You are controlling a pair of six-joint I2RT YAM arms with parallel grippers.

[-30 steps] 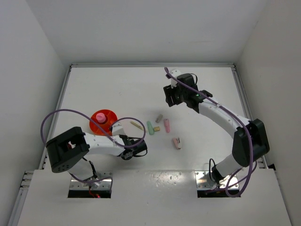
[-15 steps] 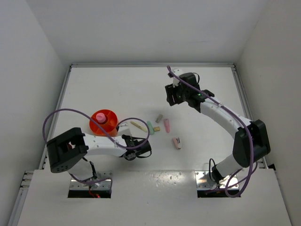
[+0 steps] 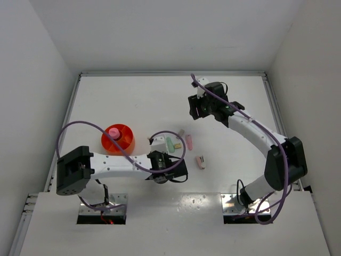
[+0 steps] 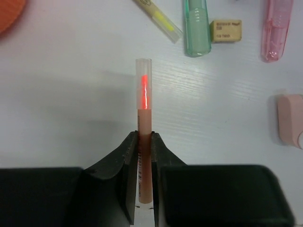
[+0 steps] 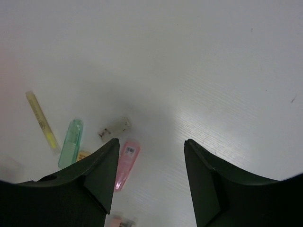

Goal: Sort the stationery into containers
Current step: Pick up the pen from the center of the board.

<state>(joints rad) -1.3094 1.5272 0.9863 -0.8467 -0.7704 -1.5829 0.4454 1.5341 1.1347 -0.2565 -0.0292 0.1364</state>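
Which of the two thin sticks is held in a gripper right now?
The peach stick with the clear cap, clamped between the left gripper's fingers. The yellow stick lies loose, untouched, beside the mint-green marker.

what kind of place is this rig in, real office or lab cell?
Likely a lab test cell: plain white walls box in a white table, a left arm and right arm bolted at its near edge, and staged props: stationery pieces and an orange bowl.
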